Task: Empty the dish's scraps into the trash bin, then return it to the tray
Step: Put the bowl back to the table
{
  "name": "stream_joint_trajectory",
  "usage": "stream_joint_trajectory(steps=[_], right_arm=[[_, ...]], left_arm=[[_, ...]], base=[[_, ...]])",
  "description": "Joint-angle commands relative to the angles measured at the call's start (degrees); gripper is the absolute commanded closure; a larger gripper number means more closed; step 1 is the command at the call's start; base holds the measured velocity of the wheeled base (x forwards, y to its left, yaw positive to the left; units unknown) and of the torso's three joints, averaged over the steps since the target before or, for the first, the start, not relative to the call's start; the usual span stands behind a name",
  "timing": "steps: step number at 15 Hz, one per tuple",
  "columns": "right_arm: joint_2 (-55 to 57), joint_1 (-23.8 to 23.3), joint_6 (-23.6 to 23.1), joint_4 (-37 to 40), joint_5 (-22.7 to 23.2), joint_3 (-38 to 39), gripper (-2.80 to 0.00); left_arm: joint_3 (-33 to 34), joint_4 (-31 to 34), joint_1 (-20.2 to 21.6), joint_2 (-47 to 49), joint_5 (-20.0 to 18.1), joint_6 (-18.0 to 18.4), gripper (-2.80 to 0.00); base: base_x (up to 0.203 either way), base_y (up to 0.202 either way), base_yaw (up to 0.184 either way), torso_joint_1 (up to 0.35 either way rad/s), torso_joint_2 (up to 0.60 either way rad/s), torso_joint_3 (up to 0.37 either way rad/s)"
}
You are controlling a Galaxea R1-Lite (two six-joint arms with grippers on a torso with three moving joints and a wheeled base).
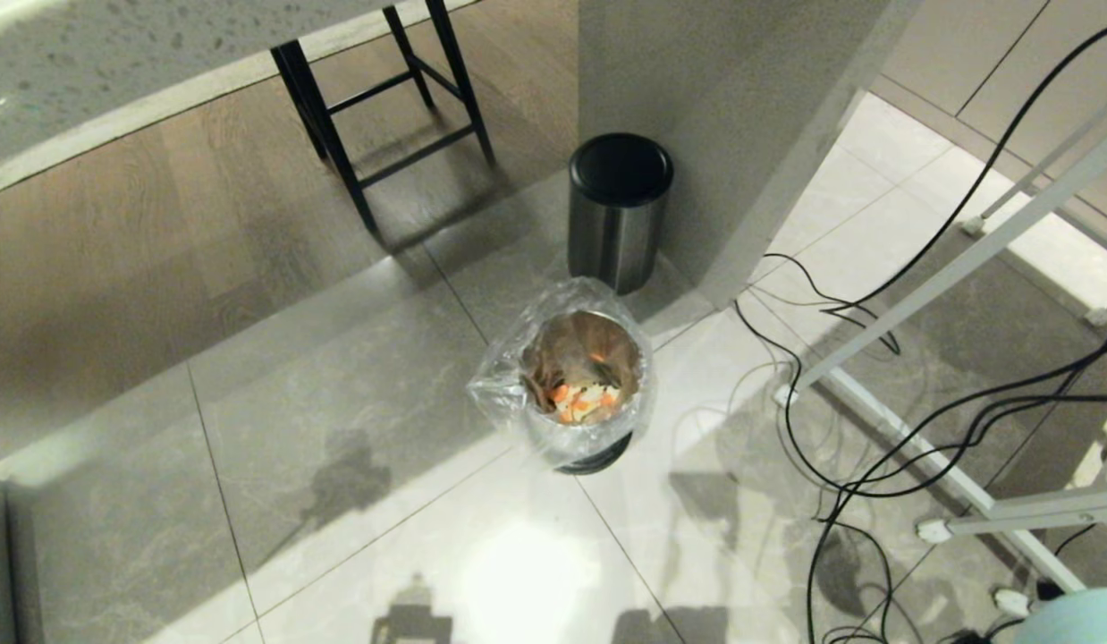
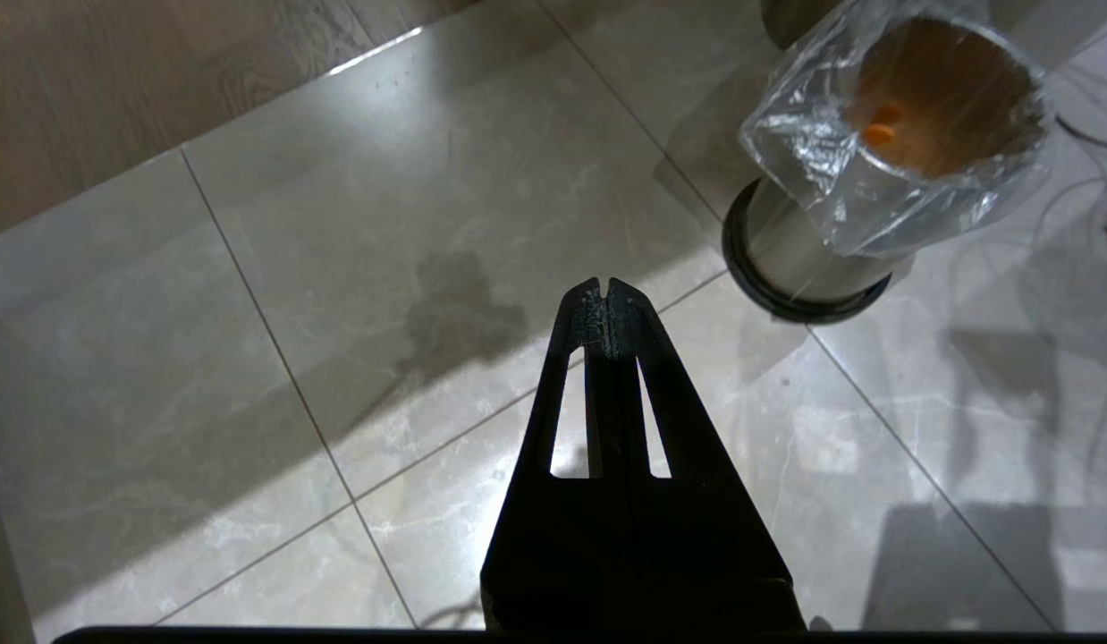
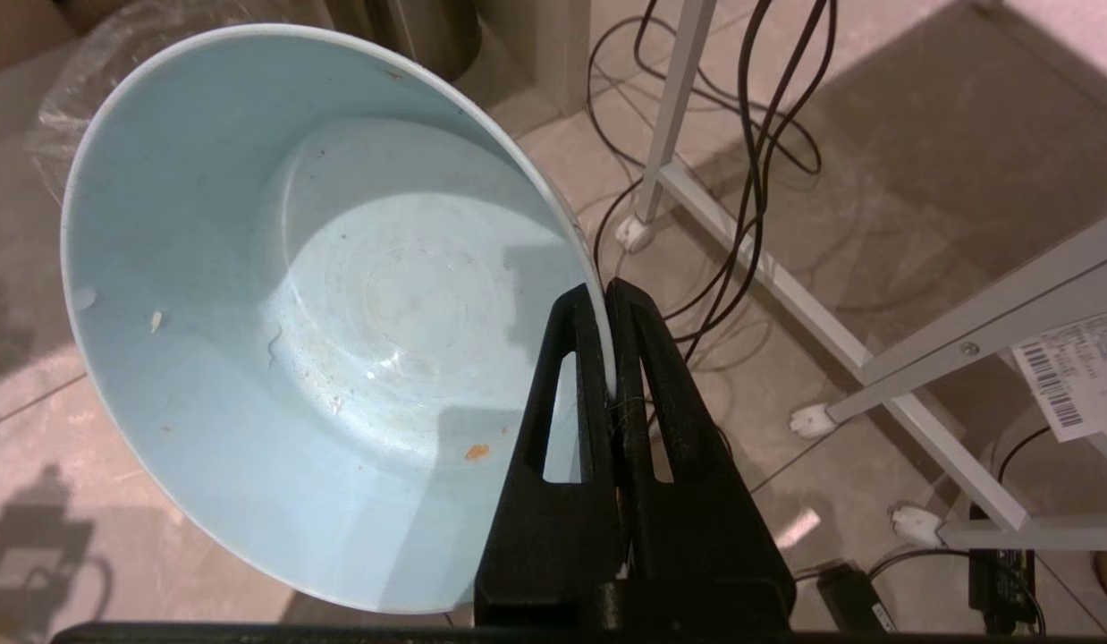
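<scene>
At the centre of the head view the trash bin (image 1: 582,394) stands on the tiled floor (image 1: 357,465), its clear bag crumpled over the rim, and at its bottom lie the scraps (image 1: 582,401), orange slices mixed with pale yellow pieces. Just above it in the frame, against the foot of a grey pillar (image 1: 714,134), stands a second steel bin with black lid (image 1: 618,210), closed. The dish (image 3: 321,304) fills the left and middle of the right wrist view: it is tipped on its side with the inside facing the camera, holding only a few smears and one tiny orange crumb low on the wall. The right hand (image 3: 610,309) is pinched tight on the dish's rim, one finger inside the wall and one outside. In the head view only a sliver of the dish shows, at the lower right corner. The left wrist view gives the left hand (image 2: 607,300) at mid-frame, its fingers pressed together on nothing, above bare floor, with the trash bin at the upper right and just an orange bit or two visible inside. The right wrist view shows black cables (image 3: 750,134) and a white frame (image 3: 920,358) on its right side
</scene>
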Motion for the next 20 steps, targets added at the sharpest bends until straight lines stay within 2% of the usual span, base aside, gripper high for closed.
stream_joint_trajectory(steps=[1,20], right_arm=[[0.11,0.02,-0.02,-0.05,-0.05,0.0,0.0],[0.11,0.02,0.07,-0.05,-0.04,0.0,0.0]], left_arm=[[0.0,-0.06,0.0,0.06,0.03,-0.07,0.0],[0.0,-0.06,0.0,0.06,0.11,-0.95,0.0]], base=[[0.0,0.0,0.0,0.008,0.0,0.207],[0.0,0.0,0.0,0.002,0.0,0.203]])
